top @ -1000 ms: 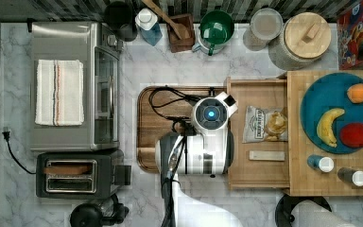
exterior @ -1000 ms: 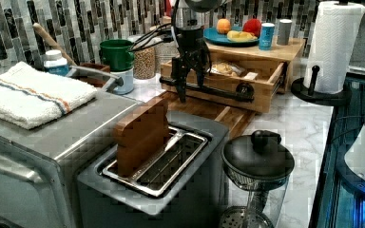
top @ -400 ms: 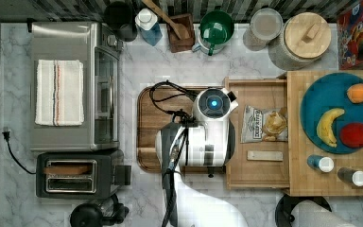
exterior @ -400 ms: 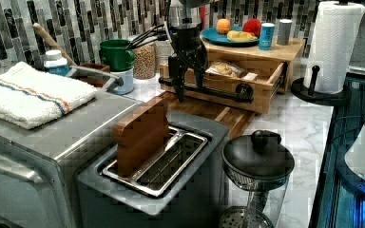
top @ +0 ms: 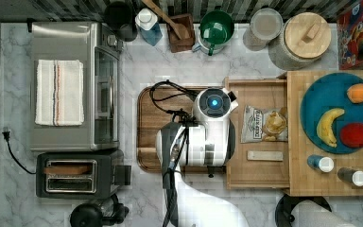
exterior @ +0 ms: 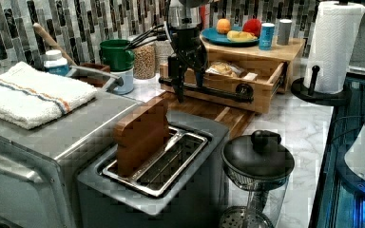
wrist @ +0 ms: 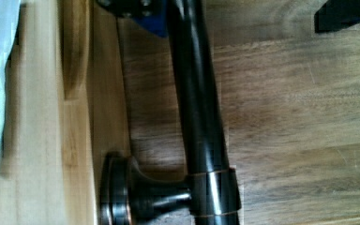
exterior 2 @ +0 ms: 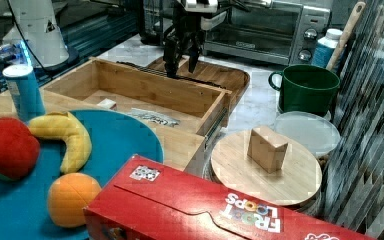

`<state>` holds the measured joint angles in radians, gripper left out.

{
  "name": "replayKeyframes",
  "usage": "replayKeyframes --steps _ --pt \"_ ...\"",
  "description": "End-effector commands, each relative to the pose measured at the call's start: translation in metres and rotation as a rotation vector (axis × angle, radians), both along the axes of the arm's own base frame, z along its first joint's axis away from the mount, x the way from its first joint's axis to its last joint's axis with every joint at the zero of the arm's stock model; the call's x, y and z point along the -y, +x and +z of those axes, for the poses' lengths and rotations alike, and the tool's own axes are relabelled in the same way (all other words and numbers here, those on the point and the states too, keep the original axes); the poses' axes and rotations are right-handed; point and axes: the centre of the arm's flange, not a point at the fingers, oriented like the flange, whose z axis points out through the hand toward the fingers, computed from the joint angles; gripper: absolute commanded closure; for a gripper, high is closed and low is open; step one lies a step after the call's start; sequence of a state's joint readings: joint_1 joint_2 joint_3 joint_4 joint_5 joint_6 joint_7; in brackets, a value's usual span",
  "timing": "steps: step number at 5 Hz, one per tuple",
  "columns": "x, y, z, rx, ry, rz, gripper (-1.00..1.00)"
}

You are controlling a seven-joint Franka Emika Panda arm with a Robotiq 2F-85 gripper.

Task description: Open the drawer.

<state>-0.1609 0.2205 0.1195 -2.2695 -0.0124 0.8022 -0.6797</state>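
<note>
Marble worktop with a toaster oven at 9 o'clock in the top view and a toaster at about 8. At 3 o'clock sits a butcher-block top carrying a blue plate of fruit. The drawer sticks out from under that block toward the centre of the top view. It is pulled well out, with its inside showing a snack bag and a small pale block. Its front edge overlaps the darker rounded tray lying on the worktop. The arm stands over the drawer front, pointing straight down, with the wrist at dead centre of the top view. In the left view the long black bar handle runs across the drawer front, and the jaws hang over it near its 9 o'clock end, one of the fingers on each side of the bar. The jaws are spread wide, not clamped. In the wrist view the handle passes between them. One blue-tinted pad sits right against the bar, while the other dark fingertip is well apart from it, over the tray wood. A round handle mount joins the bar to the light-wood drawer face. In the right view the fingers also straddle the drawer's front wall area at 12 o'clock.
</note>
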Motion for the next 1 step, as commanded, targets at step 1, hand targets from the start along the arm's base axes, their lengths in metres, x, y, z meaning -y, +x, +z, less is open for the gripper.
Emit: replayKeyframes --steps 1 --pt "-0.08 0.0152 0.0243 0.046 0.035 0.035 -1.0"
